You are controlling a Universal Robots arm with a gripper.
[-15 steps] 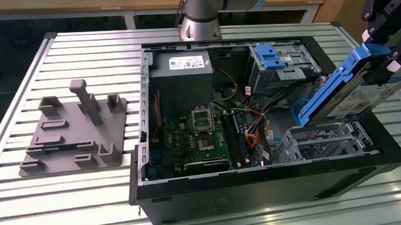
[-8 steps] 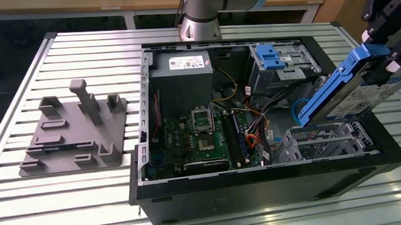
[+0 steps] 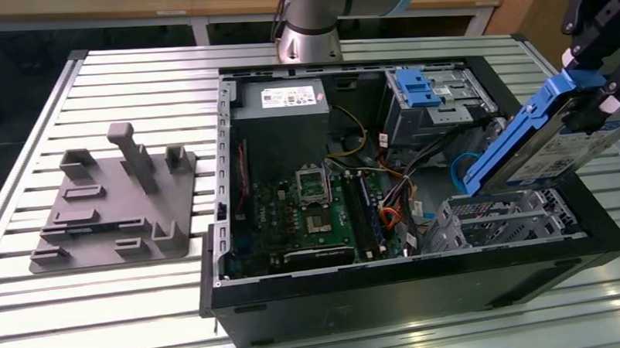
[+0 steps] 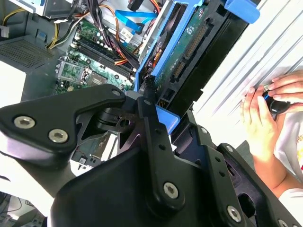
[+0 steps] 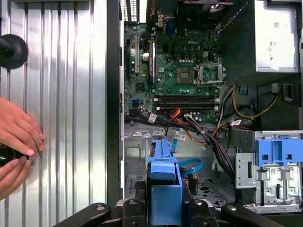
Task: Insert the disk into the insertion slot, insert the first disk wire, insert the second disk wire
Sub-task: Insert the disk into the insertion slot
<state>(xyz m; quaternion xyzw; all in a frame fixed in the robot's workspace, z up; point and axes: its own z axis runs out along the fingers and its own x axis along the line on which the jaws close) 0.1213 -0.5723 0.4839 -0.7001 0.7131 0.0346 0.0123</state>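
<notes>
While the case (image 3: 397,295) lies open on its side, the slot (image 3: 503,220) faces upward at the exterior view's right. The disk (image 3: 552,138) hangs tilted just above that cage, lower edge aimed into it, not yet seated. The gripper (image 3: 594,90) pinches the disk's upper end by its blue carrier, likely so the lower end stays free to enter.

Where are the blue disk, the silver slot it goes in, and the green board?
disk (image 3: 515,140), exterior view, on its blue carrier edge.
insertion slot (image 3: 502,217), exterior view, on its perforated silver wall.
green board (image 3: 280,214), exterior view, near its middle.
</notes>
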